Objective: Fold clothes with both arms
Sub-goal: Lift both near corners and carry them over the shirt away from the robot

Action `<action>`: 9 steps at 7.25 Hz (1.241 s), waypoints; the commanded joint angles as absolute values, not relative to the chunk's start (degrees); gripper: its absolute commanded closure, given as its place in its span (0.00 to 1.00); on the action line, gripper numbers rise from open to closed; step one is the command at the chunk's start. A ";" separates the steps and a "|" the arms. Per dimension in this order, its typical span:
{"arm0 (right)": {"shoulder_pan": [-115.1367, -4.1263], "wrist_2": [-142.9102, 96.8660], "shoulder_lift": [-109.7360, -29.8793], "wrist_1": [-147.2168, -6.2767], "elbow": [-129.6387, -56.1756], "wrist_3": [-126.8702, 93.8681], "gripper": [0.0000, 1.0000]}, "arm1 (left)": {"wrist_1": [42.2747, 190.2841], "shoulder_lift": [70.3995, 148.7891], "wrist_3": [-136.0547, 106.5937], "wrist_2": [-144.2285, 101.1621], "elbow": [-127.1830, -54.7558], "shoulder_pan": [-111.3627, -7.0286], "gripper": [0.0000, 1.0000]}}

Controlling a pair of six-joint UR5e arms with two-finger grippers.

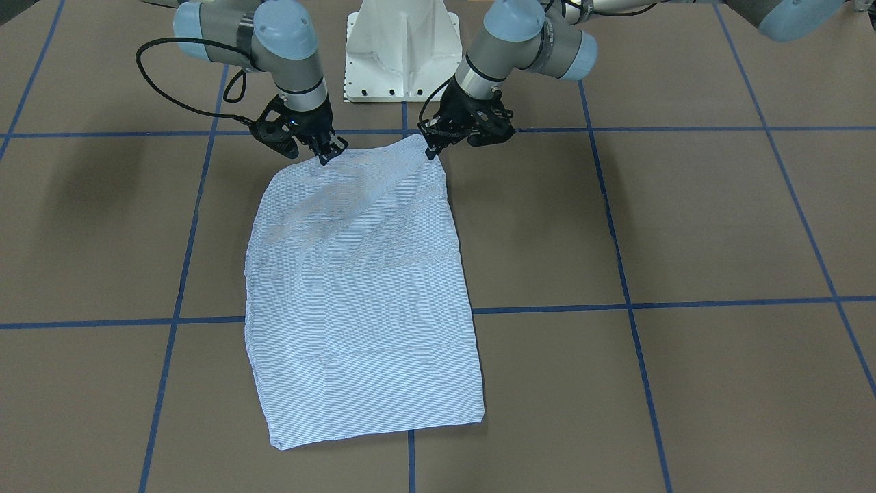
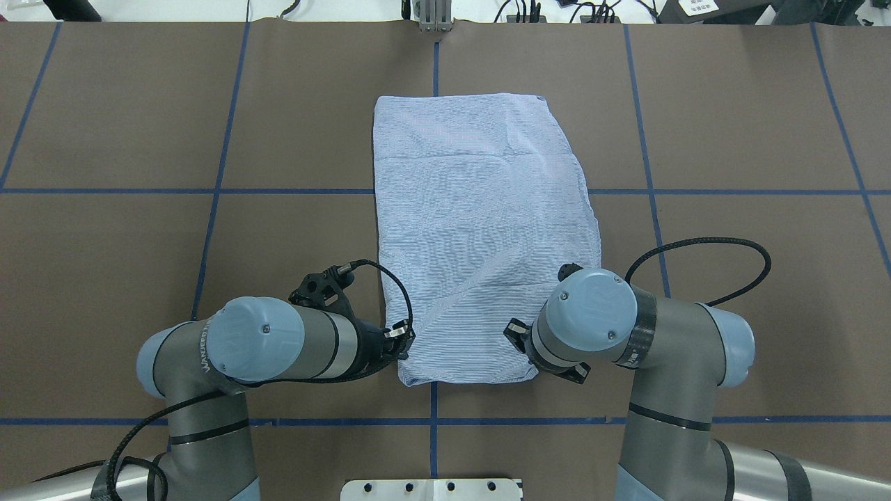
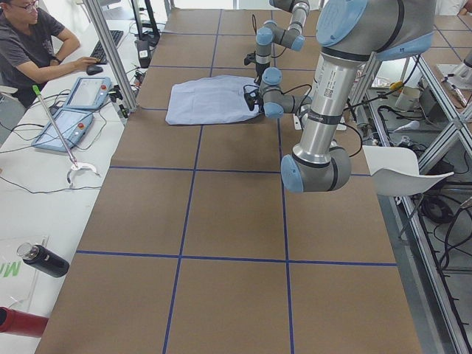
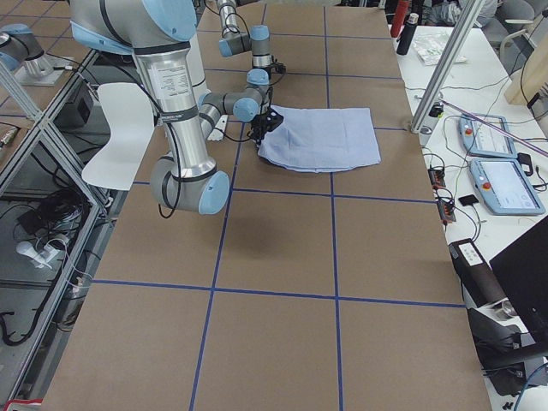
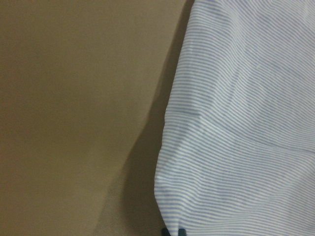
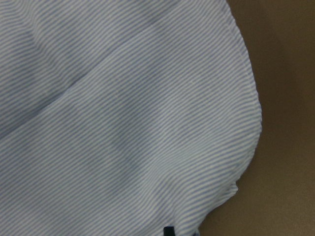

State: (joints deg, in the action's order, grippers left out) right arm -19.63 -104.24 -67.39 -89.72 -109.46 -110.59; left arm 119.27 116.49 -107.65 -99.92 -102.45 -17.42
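The shirt (image 1: 363,287) lay on the table (image 1: 684,219), its long axis running away from me. My left gripper (image 1: 431,152) and right gripper (image 1: 328,154) each pinched one near corner, closed on the cloth, both equally near.

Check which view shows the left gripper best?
Exterior front-facing: left gripper is unobstructed, closed on the shirt corner. Overhead: its own arm partly covers it. Left wrist: only a fingertip sliver. Side views: too small.
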 commanded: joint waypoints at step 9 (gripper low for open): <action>-18.35 -117.85 -72.16 -89.65 -126.92 -110.48 1.00 | 105.48 110.56 -107.49 -107.48 -123.13 -14.76 1.00</action>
State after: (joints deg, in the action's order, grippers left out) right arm -17.08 -115.92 -72.04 -89.71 -126.08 -110.48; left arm 108.00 110.70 -107.59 -105.80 -121.64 -14.48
